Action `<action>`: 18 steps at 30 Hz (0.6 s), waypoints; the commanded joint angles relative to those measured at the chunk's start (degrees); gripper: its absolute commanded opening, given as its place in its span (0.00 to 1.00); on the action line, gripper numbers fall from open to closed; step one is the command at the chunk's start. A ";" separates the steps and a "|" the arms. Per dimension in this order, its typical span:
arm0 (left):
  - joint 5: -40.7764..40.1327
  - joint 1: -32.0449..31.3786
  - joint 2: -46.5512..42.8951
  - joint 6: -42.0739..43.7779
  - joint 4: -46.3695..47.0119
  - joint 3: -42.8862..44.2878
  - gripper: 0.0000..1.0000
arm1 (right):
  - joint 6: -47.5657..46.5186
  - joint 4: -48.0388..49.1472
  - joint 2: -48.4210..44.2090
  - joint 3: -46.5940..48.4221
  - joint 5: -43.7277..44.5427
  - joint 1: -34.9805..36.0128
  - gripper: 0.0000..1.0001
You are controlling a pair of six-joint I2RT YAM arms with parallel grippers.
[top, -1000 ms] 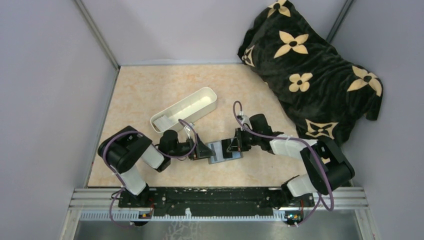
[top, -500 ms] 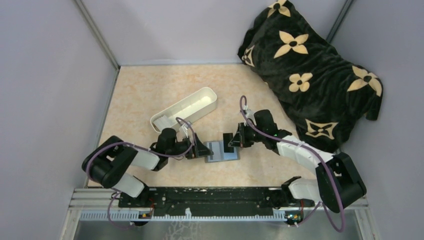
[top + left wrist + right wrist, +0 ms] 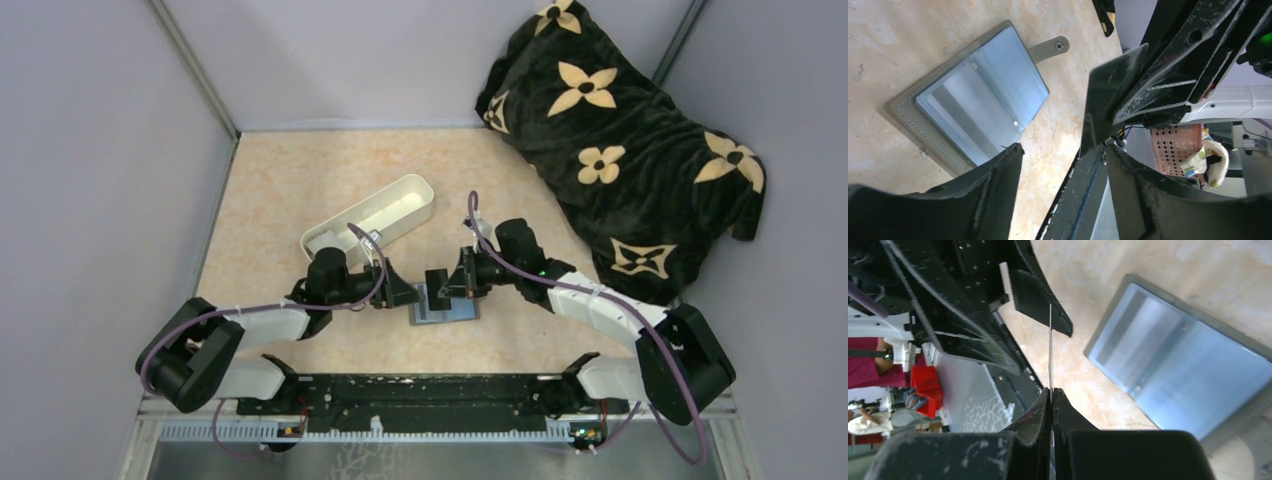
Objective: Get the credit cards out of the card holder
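No legible text, number or brand is found in any view. Black blanket [image 3: 640, 150], far right: pale four-petal flower and star motifs are printed, monogram-style; no letters are made out among them. Right gripper [image 3: 1133, 102], left wrist view: faint pale marks are seen along its black finger, possibly lettering, too blurred to be read. Credit card [image 3: 1110, 90] in that gripper and card holder [image 3: 978, 100]: plain faces are shown.
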 commanded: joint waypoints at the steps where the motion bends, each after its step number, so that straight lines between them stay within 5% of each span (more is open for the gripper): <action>1: 2.81 0.31 -0.64 0.05 3.11 1.02 0.64 | 2.81 6.03 1.02 3.53 -1.09 2.78 0.00; 7: 5.82 0.31 -1.39 -3.01 13.19 -1.36 0.37 | 3.99 8.26 2.06 3.57 -1.57 4.29 0.00; 10: 6.51 0.31 -2.91 -4.33 19.25 -3.23 0.32 | 4.12 8.58 2.54 3.77 -1.65 4.91 0.00; 18: 7.58 0.31 -4.38 -2.85 17.60 -2.46 0.01 | 4.53 9.02 2.57 3.93 -1.35 5.99 0.00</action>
